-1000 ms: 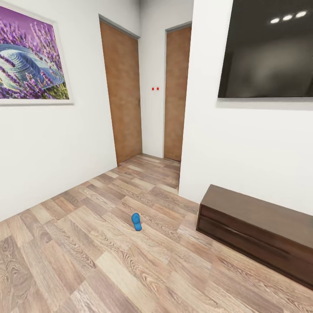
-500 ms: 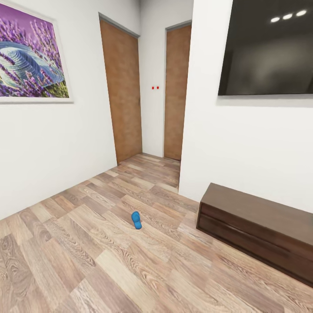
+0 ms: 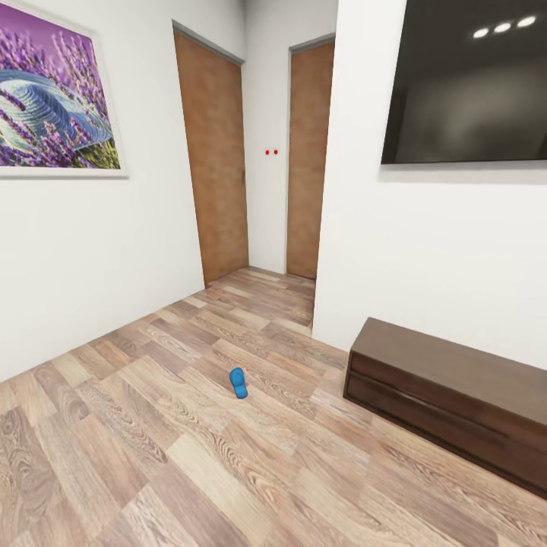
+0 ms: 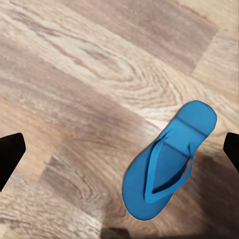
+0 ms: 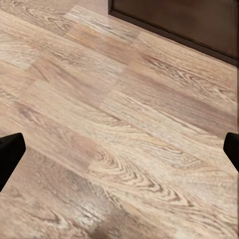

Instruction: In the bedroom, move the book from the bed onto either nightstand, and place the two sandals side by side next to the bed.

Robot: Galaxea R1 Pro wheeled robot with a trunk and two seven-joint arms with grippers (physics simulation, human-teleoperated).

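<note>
A bright blue sandal lies on the wood-plank floor of the bedroom, mid-room, left of the long dark bench. Through the left wrist camera I look down on a blue sandal lying flat with its strap up; whether it is the same one I cannot tell. My left gripper hangs open above the planks, its black fingertips far apart at the picture's edges, touching nothing. My right gripper is also open, over bare planks. The book, the bed and the nightstand are out of view.
A long low dark brown bench cabinet stands against the right wall under a black wall screen; its base shows in the right wrist view. Two brown doors close the far alcove. A lavender picture hangs on the left wall.
The whole head picture has drifted slightly, so the camera moved a little. The sandal and the furniture keep their places in the room.
</note>
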